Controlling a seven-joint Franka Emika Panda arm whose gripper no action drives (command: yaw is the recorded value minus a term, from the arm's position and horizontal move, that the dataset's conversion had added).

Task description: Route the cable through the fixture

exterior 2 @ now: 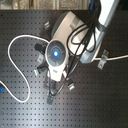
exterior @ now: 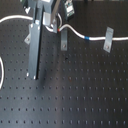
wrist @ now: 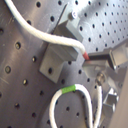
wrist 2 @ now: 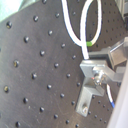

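First exterior view: the cable (exterior: pixel 75 34) runs across the far part of the black perforated board (exterior: pixel 75 95), from the first exterior view's left edge, past a red mark near one grey clip (exterior: pixel 64 40), through a blue band, to a second clip (exterior: pixel 108 40) at the first exterior view's right. The gripper (exterior: pixel 50 22) sits over the cable just on the left of the red mark.

Second exterior view: the arm's body hides the gripper; the cable (exterior 2: pixel 15 60) loops wide at the second exterior view's left, and another stretch leaves a clip (exterior 2: pixel 102 59) toward the right edge.

First wrist view: the cable (wrist: pixel 35 30) runs down to the grey gripper fingertips, in front of a grey clip; a green-banded loop lies nearby.

Second wrist view: the cable (wrist 2: pixel 75 30) curves over the board toward a fixture post (wrist 2: pixel 92 75).

Pincer state: beside the cable at the red mark, not holding it.

Key relation: the cable's long axis runs along the row of clips, and the block lies right beside the red mark.
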